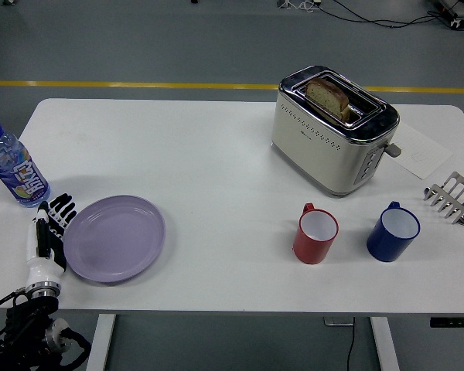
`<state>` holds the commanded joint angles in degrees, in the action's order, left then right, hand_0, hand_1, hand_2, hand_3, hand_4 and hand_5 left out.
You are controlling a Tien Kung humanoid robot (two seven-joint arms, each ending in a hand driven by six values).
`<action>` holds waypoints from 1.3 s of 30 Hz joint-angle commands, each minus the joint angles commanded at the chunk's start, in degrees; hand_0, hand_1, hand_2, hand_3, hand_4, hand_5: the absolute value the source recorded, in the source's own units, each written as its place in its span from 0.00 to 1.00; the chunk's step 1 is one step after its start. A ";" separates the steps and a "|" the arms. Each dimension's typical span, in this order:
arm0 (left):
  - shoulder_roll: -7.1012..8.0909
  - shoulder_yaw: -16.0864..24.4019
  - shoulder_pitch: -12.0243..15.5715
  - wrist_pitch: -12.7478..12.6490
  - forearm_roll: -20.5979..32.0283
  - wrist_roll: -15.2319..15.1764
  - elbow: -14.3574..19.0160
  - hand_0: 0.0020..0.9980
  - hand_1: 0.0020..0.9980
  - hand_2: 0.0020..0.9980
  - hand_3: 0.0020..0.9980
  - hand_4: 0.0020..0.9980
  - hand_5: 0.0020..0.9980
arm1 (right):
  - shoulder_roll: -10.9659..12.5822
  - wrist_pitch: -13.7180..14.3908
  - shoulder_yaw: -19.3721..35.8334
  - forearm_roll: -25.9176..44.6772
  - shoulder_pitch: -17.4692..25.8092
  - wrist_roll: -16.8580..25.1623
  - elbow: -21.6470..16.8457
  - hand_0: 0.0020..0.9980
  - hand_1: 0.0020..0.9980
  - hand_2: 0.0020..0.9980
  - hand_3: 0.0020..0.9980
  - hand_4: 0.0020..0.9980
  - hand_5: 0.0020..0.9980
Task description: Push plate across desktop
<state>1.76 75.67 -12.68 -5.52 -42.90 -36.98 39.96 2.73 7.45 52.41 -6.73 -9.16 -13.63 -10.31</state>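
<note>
Left hand (pixel 48 232) is sitting edge-on against the left rim of the lilac plate (pixel 114 238), fingers extended flat and holding nothing, so the push step appears to be just engaging; right hand is not showing in the head view. The plate, a smooth, glossy, shallow oval, is lying near the front left of the matte white table (pixel 216 154), just in front of a plastic water bottle (pixel 14 171). Next move is likely calling for a steady sideways shove rightward, stopping short of the red mug (pixel 315 234).
</note>
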 joint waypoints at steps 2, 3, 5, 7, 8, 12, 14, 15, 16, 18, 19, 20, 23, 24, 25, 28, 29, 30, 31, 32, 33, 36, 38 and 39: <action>-0.03 -0.47 -0.10 -0.08 0.07 0.00 0.01 0.76 0.77 0.75 0.65 0.37 1.00 | -0.02 -0.02 -0.12 0.14 -0.03 0.02 0.00 0.65 0.65 0.71 0.61 0.43 0.25; -0.04 -0.54 -0.12 -0.13 0.12 0.00 0.01 0.76 0.77 0.75 0.65 0.37 1.00 | -0.02 -0.03 -0.17 0.20 -0.04 0.03 0.00 0.65 0.65 0.71 0.61 0.43 0.25; -0.07 -0.61 -0.17 -0.35 0.34 0.00 0.03 0.76 0.77 0.75 0.65 0.37 1.00 | -0.03 -0.07 -0.34 0.34 -0.05 0.05 0.00 0.65 0.65 0.71 0.61 0.43 0.25; -0.09 -0.69 -0.17 -0.59 0.44 0.00 0.05 0.76 0.77 0.75 0.65 0.37 1.00 | -0.03 -0.10 -0.44 0.41 -0.04 0.04 0.00 0.65 0.65 0.71 0.61 0.43 0.25; -0.10 -0.77 -0.14 -0.69 0.50 0.00 0.07 0.76 0.77 0.75 0.65 0.37 1.00 | -0.04 -0.12 -0.49 0.42 -0.03 0.02 0.00 0.65 0.65 0.71 0.61 0.43 0.25; -0.20 -1.70 0.08 -0.86 0.65 0.00 0.34 0.76 0.77 0.75 0.64 0.37 1.00 | -0.07 -0.17 -0.77 0.62 0.17 -0.04 -0.04 0.65 0.65 0.71 0.61 0.43 0.25; -0.24 -2.24 0.15 -0.88 0.74 0.00 0.61 0.76 0.77 0.75 0.64 0.37 1.00 | -0.09 -0.18 -0.77 0.54 0.26 -0.12 -0.07 0.65 0.65 0.71 0.61 0.43 0.25; -0.26 -2.63 0.13 -0.90 0.77 0.00 0.75 0.76 0.77 0.75 0.64 0.37 1.00 | -0.10 -0.19 -0.78 0.51 0.29 -0.16 -0.09 0.65 0.65 0.71 0.61 0.43 0.25; -0.27 -2.75 0.11 -0.90 0.78 0.00 0.79 0.76 0.77 0.75 0.64 0.37 1.00 | -0.10 -0.19 -0.78 0.51 0.30 -0.17 -0.10 0.65 0.65 0.71 0.61 0.43 0.25; -0.31 -3.33 0.03 -0.98 0.97 0.00 0.99 0.76 0.77 0.75 0.64 0.37 1.00 | -0.13 -0.22 -0.83 0.51 0.36 -0.22 -0.13 0.65 0.65 0.71 0.61 0.43 0.25; -0.35 -3.85 -0.06 -1.08 1.23 0.00 1.11 0.76 0.77 0.75 0.64 0.37 1.00 | -0.14 -0.24 -0.88 0.51 0.40 -0.26 -0.15 0.65 0.65 0.71 0.61 0.43 0.25; -0.37 -4.18 -0.12 -1.13 1.41 0.00 1.16 0.76 0.77 0.75 0.64 0.37 1.00 | -0.15 -0.25 -0.90 0.51 0.42 -0.28 -0.16 0.65 0.65 0.71 0.61 0.43 0.25; -0.46 -5.07 -0.26 -1.19 1.85 0.00 1.23 0.76 0.77 0.75 0.64 0.37 1.00 | -0.16 -0.26 -0.93 0.50 0.46 -0.33 -0.19 0.65 0.65 0.71 0.61 0.43 0.25; -0.50 -5.51 -0.29 -1.22 1.97 0.00 1.29 0.76 0.77 0.75 0.64 0.37 1.00 | -0.17 -0.28 -0.93 0.46 0.47 -0.36 -0.21 0.65 0.65 0.71 0.61 0.43 0.25; -0.51 -5.94 -0.31 -1.24 2.11 0.00 1.36 0.75 0.77 0.75 0.64 0.37 1.00 | -0.18 -0.30 -0.97 0.46 0.51 -0.39 -0.23 0.65 0.65 0.71 0.61 0.43 0.25; -0.50 -7.10 -0.37 -1.28 2.46 0.00 1.62 0.75 0.77 0.75 0.64 0.37 1.00 | -0.20 -0.36 -1.05 0.46 0.61 -0.47 -0.27 0.65 0.65 0.71 0.61 0.43 0.25; -0.49 -7.51 -0.42 -1.26 2.53 0.00 1.69 0.75 0.77 0.75 0.64 0.37 1.00 | -0.21 -0.37 -1.03 0.39 0.64 -0.51 -0.28 0.65 0.65 0.71 0.61 0.43 0.25; -0.48 -7.85 -0.46 -1.27 2.66 0.00 1.72 0.75 0.77 0.75 0.64 0.37 1.00 | -0.22 -0.39 -1.03 0.36 0.66 -0.54 -0.30 0.65 0.65 0.71 0.61 0.43 0.25; -0.47 -8.28 -0.51 -1.28 2.86 0.00 1.76 0.75 0.77 0.75 0.64 0.37 1.00 | -0.23 -0.43 -1.06 0.32 0.69 -0.56 -0.31 0.65 0.65 0.71 0.61 0.43 0.25; -0.47 -8.75 -0.59 -1.31 3.06 0.00 1.75 0.75 0.77 0.75 0.64 0.37 1.00 | -0.24 -0.46 -1.06 0.29 0.70 -0.60 -0.32 0.65 0.65 0.71 0.61 0.43 0.25; -0.46 -9.04 -0.64 -1.33 3.19 0.00 1.75 0.75 0.77 0.75 0.64 0.37 1.00 | -0.24 -0.48 -1.06 0.27 0.70 -0.62 -0.33 0.65 0.65 0.71 0.61 0.43 0.25; -0.56 -10.76 -1.12 -1.51 4.22 0.00 1.50 0.75 0.77 0.75 0.64 0.37 1.00 | -0.25 -0.57 -1.03 0.14 0.64 -0.75 -0.38 0.65 0.65 0.71 0.61 0.43 0.25; -0.61 -11.35 -1.37 -1.58 4.59 0.00 1.38 0.75 0.77 0.75 0.64 0.37 1.00 | -0.26 -0.60 -1.03 0.11 0.58 -0.78 -0.39 0.65 0.65 0.71 0.61 0.43 0.25; -0.65 -11.90 -1.62 -1.64 4.92 0.00 1.25 0.75 0.77 0.75 0.64 0.37 1.00 | -0.26 -0.63 -1.05 0.12 0.53 -0.79 -0.40 0.65 0.65 0.71 0.61 0.43 0.25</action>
<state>1.12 63.77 -14.30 -7.16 -37.99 -36.98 41.21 2.47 6.82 51.36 -6.61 -8.63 -14.42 -10.71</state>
